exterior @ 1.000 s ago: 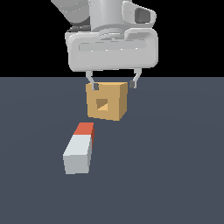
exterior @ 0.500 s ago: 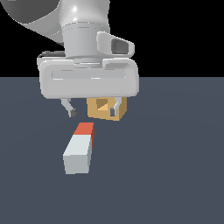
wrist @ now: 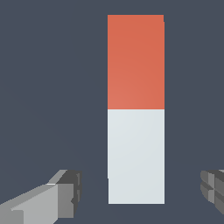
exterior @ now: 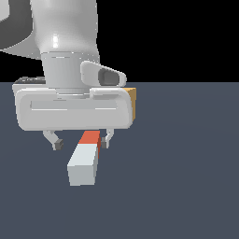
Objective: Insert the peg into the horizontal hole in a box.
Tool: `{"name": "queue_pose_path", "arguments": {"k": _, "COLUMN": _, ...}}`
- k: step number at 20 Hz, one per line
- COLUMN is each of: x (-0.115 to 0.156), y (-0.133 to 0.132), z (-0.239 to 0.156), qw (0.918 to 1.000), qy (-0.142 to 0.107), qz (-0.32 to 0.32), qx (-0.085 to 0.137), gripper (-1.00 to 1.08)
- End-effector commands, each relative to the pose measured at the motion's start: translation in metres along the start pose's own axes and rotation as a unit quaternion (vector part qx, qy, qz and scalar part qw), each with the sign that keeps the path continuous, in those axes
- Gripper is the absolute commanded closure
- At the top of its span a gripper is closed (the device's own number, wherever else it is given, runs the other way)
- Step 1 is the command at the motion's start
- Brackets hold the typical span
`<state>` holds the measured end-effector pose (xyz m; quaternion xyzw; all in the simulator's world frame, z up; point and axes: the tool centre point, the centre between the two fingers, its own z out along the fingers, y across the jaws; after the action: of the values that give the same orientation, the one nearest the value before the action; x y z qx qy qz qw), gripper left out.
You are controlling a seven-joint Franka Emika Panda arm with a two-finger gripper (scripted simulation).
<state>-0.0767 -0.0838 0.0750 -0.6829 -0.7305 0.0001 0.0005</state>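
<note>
On dark grey floor: peg flat | gripper spread above

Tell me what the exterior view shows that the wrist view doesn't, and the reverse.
Only the exterior view shows the arm's white body and a corner of the tan box behind it; the hole is hidden. Only the wrist view shows the peg whole from above, with its full red-orange half. Both show the peg lying on the dark floor and the open gripper with a finger on either side of the peg, not touching it.

Pincer pointing straight down, fingers spread wide apart, nothing between them touched.
</note>
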Motion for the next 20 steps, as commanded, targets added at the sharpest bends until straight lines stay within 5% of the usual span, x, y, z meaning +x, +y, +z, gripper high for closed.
{"name": "queue_pose_path", "arguments": {"k": 1, "x": -0.002, "y": -0.002, "z": 0.003, "qw": 1.0, "qy": 0.0, "qz": -0.002, "qx": 0.0, "gripper": -0.92}}
{"name": "queue_pose_path", "arguments": {"k": 20, "x": -0.001, "y": -0.001, "z": 0.045, "qw": 1.0, "qy": 0.0, "qz": -0.001, "qx": 0.0, "gripper": -0.92}}
